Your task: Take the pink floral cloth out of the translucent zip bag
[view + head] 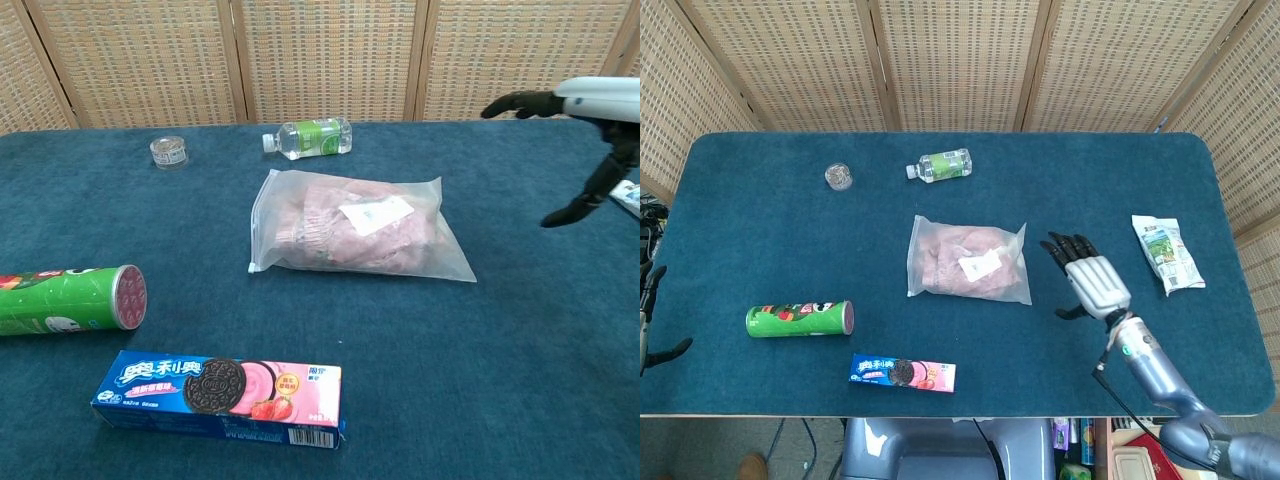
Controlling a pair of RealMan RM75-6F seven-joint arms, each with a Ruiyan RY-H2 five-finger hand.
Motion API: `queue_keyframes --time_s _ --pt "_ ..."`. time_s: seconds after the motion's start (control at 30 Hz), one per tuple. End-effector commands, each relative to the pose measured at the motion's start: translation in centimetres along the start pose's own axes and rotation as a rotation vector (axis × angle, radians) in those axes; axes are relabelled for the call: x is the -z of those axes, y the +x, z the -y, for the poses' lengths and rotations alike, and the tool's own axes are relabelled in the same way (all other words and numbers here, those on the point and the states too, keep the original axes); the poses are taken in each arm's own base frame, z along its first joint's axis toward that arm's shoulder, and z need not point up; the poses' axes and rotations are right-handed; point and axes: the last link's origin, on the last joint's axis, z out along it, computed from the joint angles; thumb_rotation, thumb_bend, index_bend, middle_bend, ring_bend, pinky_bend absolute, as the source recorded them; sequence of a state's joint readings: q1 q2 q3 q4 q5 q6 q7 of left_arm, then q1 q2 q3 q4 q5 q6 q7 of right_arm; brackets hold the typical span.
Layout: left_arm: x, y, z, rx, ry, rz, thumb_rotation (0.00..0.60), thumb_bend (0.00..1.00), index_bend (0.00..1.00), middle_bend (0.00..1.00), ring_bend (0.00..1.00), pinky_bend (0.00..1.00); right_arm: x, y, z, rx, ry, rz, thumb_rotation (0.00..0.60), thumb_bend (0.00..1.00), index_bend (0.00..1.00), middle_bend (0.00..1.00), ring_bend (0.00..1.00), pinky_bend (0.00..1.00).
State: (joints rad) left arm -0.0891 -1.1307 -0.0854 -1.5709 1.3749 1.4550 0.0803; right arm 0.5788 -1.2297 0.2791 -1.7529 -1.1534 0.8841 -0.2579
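Nearby, right hand (1092,279) spread wide beside zip bag (968,259) — white label unreadable; left hand (648,322) unclear.

Place: a staged test area, lab-like rather than a home
Table: one table (760,230) covered in dark blue felt
Backdrop: folding woven-cane screens (960,60) closing off the space behind
Goods: a mixed lot spread well apart, namely a crisp tube (798,319), biscuit box (902,373), water bottle (944,165), small jar (839,178), snack packet (1167,253)
Below the table edge: stored boxes (1145,455)
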Motion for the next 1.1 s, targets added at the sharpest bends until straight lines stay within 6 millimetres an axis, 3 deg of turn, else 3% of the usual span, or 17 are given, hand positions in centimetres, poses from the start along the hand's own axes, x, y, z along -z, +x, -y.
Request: queue_keyframes --time_s 0.03,0.27,0.57,1.03,1.1 --pt "-0.3 -0.3 0.2 -0.009 0.018 0.015 0.6 0.12 0.0 0.0 0.0 0.0 -5.0 -1.1 4.2 -0.074 0.04 0.073 0.6 0.0 0.0 0.0 0.0 0.0" --pt "-0.8 -0.5 0.4 -0.016 0.036 0.018 0.6 0.12 0.0 0.0 0.0 0.0 -9.3 -3.3 8.0 -0.1 0.013 0.116 0.6 0.0 0.0 0.0 0.0 0.0" --pt "-0.9 -0.7 0.5 -0.022 0.047 0.032 0.6 0.12 0.0 0.0 0.0 0.0 -12.2 -5.6 10.3 -0.107 -0.051 0.156 0.6 0.0 0.0 0.0 0.0 0.0" --pt "-1.1 -0.8 0.6 -0.021 0.056 0.041 0.6 0.12 0.0 0.0 0.0 0.0 -13.0 -7.5 8.9 0.022 -0.14 0.169 0.6 0.0 0.0 0.0 0.0 0.0" --pt "-1.1 -0.9 0.6 -0.022 0.056 0.042 0.6 0.12 0.0 0.0 0.0 0.0 -13.1 -7.7 8.8 0.024 -0.128 0.16 0.6 0.0 0.0 0.0 0.0 0.05"
